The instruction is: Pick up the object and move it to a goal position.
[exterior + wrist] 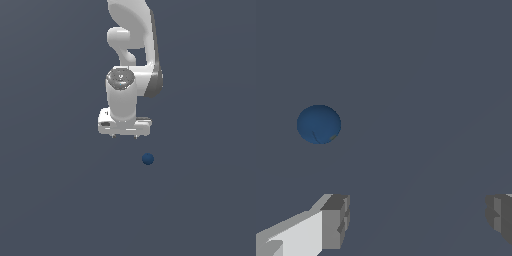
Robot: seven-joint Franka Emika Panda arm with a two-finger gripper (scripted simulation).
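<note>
White arm hangs from the top centre of the exterior view, hand (124, 136) pointing down over a plain grey worktop (50, 200). Hand released, fingers (335, 222) spread wide apart, nothing between them. Dark blue ball (147, 159) sits on the worktop just below centre of the exterior view, slightly toward that view's right of the hand, not touching it.

Ball (318, 124) smooth, matt blue; end effector (416, 222) glossy white, grey pads.
</note>
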